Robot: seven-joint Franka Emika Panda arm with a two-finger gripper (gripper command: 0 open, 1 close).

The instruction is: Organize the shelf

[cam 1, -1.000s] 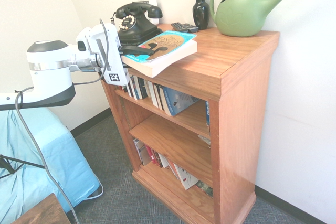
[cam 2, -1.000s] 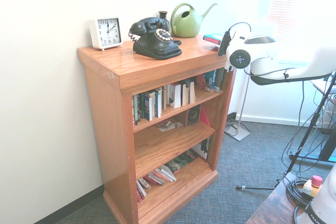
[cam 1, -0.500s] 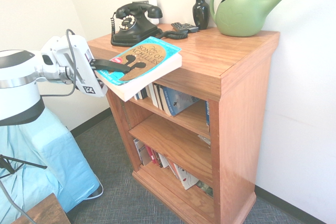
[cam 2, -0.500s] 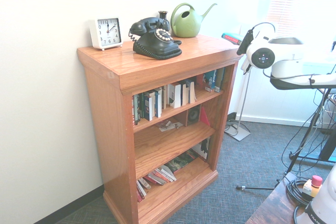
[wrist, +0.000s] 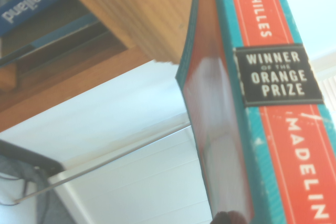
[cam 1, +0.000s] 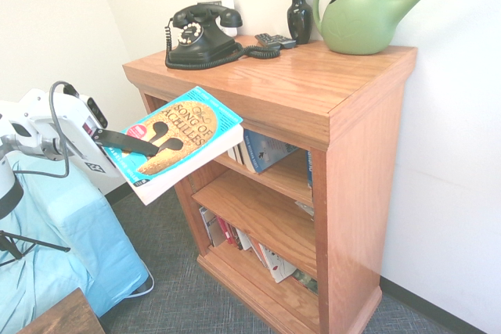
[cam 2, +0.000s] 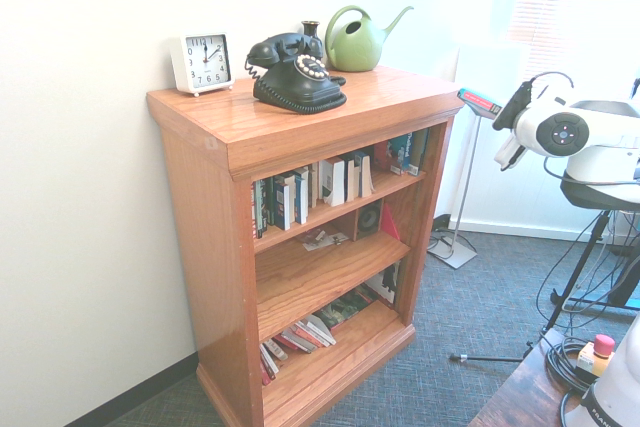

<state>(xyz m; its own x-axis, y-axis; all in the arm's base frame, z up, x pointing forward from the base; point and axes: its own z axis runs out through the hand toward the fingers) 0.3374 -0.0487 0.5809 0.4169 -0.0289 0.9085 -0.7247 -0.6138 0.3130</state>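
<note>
**A:** ok what's the arm got? I can see a teal cover with gold art on it.

**B:** That's a paperback book (cam 1: 176, 142). The cover reads "THE SONG OF ACHILLES" in the first exterior view. The end effector (cam 1: 153, 144) is clamped on it, one dark finger (cam 1: 129, 141) lying flat across the cover. The book is tilted, hanging in the air just off the front corner of the shelf (cam 1: 344, 107), not touching it.

**A:** anything readable up close?

**B:** Yep, the wrist view shows the spine: red band with "F ACHILLES", a black badge saying "WINNER OF THE ORANGE PRIZE", then "MADELIN" cut off by the edge. There's also a blue book (wrist: 31, 4) inside the shelf with "Thailand" on it.

**A:** and the shelf itself?

**B:** Reddish-brown wood, standing against the white wall on grey carpet. On top: a black rotary phone (cam 1: 200, 33), a small dark vase (cam 1: 299, 15), a green watering can (cam 1: 368, 13), and in the second exterior view a white square clock (cam 2: 203, 62) at the far end. Books stand in the upper tier and lie slumped in the bottom one.
</note>
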